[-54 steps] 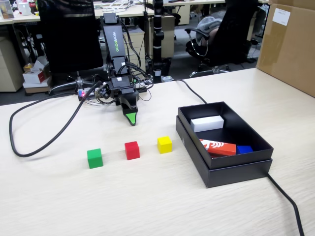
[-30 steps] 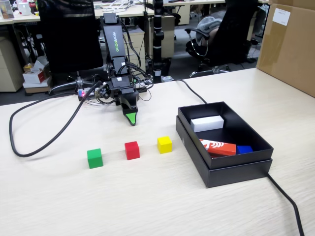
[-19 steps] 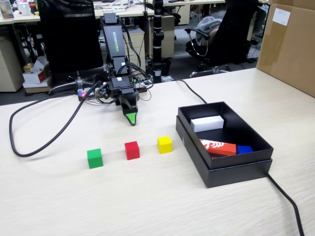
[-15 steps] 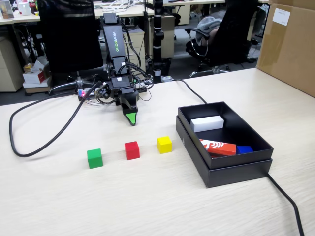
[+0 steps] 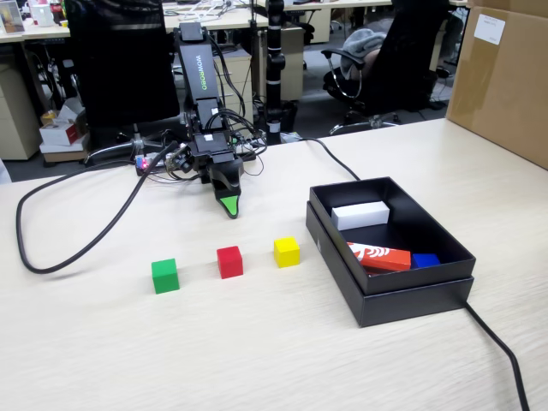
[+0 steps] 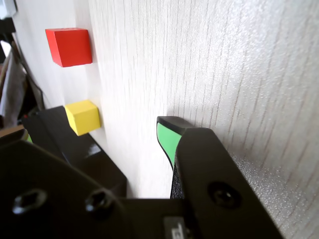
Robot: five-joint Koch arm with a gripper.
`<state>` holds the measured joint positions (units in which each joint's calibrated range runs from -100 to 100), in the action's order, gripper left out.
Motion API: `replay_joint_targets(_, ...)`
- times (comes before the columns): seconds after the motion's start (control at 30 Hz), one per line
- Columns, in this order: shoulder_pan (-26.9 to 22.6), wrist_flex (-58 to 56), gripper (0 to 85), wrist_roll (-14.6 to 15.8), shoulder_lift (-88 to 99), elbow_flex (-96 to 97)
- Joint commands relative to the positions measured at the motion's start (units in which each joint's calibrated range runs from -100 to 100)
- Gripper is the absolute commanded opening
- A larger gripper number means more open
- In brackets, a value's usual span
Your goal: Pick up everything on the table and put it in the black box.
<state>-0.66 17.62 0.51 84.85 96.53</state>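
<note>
1. Claw low over the worktop, upper middle of the fixed view, green tip pointing down toward the cubes; holding nothing. Only one tip showing in either view, so open or closed cannot be told.
2. In the wrist view, claw at centre, with red cube at upper left and yellow cube at middle left; green cube out of that frame.
3. In the fixed view, three cubes in a row across the middle, well apart from each other: green cube left, red cube centre, yellow cube right, near the box wall.
4. Box at right of frame, already holding a white block, an orange block and a blue piece.
5. No cube grasped yet; likely step: reach for a first cube. Red lies nearest below the tip.
6. To do well: open wide before descending, square up to two flat faces, centre over the cube, close only once low, lift clear above the box rim before crossing.
7. Risk with yellow: little room beside the box wall.
</note>
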Motion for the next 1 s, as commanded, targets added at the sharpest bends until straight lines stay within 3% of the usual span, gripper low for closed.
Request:
replay_joint_targets(0.0, 0.0, 0.3, 48.9, -0.1, -1.3, -0.1)
replay_joint_targets(0.27, 1.3, -1.8, 47.1, -1.3, 1.6, -3.2)
replay_joint_targets(0.47, 2.6, -25.7, 45.7, -1.9, 7.0, -15.0)
replay_joint_targets(0.63, 2.0, -46.9, 46.0, 0.4, 8.7, -28.4)
replay_joint_targets(0.97, 3.9, -73.2, 46.0, 0.8, 8.1, -53.5)
